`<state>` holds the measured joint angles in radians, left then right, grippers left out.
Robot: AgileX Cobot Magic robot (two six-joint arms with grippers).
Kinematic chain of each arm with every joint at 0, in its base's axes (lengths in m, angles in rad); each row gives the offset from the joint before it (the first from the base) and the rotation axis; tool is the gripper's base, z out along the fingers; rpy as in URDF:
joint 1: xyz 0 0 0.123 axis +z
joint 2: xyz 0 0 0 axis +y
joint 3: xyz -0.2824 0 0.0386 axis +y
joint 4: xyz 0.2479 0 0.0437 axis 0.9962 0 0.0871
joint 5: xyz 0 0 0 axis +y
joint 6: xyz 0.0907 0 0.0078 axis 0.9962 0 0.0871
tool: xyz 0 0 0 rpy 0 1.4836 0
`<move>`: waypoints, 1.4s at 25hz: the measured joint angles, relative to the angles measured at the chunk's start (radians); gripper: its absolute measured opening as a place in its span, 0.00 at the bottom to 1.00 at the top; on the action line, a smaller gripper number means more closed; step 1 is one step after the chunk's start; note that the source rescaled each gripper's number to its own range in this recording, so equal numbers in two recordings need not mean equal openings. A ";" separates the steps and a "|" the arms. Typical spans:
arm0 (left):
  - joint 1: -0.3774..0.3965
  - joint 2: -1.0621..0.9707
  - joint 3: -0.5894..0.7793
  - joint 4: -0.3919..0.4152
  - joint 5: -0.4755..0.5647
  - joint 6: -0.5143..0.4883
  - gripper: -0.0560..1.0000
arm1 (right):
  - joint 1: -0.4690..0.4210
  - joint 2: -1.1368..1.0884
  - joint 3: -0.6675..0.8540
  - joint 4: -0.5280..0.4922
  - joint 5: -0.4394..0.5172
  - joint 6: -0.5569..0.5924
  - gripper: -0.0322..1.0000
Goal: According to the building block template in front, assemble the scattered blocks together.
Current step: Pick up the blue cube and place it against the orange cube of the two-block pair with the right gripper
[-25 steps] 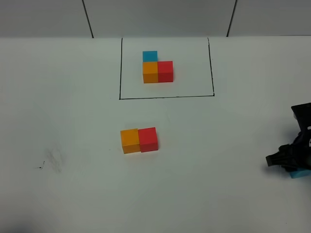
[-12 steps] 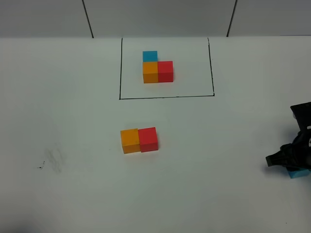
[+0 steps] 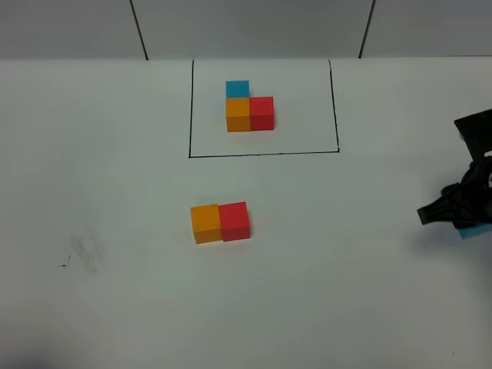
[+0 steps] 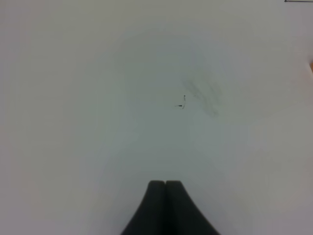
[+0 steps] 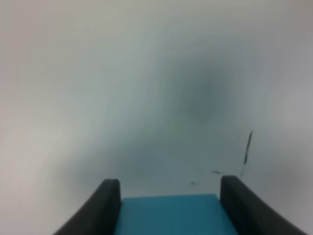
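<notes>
The building block template (image 3: pixel 250 108), a blue, orange and red L, sits inside a black drawn rectangle at the far middle of the table. Of the scattered blocks, the orange cube (image 3: pixel 205 223) and the red cube (image 3: pixel 234 220) lie side by side, touching, at the table's centre. At the right edge my right gripper (image 3: pixel 461 215) is shut on the light blue cube (image 3: pixel 475 230). The right wrist view shows that blue cube (image 5: pixel 168 215) between the two dark fingers of the right gripper (image 5: pixel 170 182). My left gripper (image 4: pixel 165 183) is shut over bare table, holding nothing.
A grey smudge with a small pen mark (image 3: pixel 81 254) lies on the white table (image 3: pixel 346 292) at the left front, and shows as a smudge (image 4: pixel 200 93) in the left wrist view. Dark seam lines cross the back wall.
My right gripper has risen and shifted toward the far side with the light blue cube held in it. The orange and red cubes have not moved.
</notes>
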<state>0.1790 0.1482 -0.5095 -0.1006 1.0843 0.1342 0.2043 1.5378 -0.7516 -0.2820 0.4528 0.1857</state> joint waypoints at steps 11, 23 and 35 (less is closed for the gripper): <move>0.000 0.000 0.000 0.000 0.000 0.000 0.05 | 0.115 -0.017 -0.210 0.100 0.071 -0.075 0.48; 0.000 0.000 0.000 0.000 0.000 0.000 0.05 | 0.249 0.146 -0.443 0.178 0.092 -0.118 0.48; 0.000 0.000 0.000 0.000 0.000 0.000 0.05 | 0.389 0.436 -0.804 0.297 0.173 -0.191 0.48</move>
<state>0.1790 0.1482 -0.5095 -0.1006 1.0843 0.1342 0.5938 1.9737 -1.5551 0.0154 0.6255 -0.0053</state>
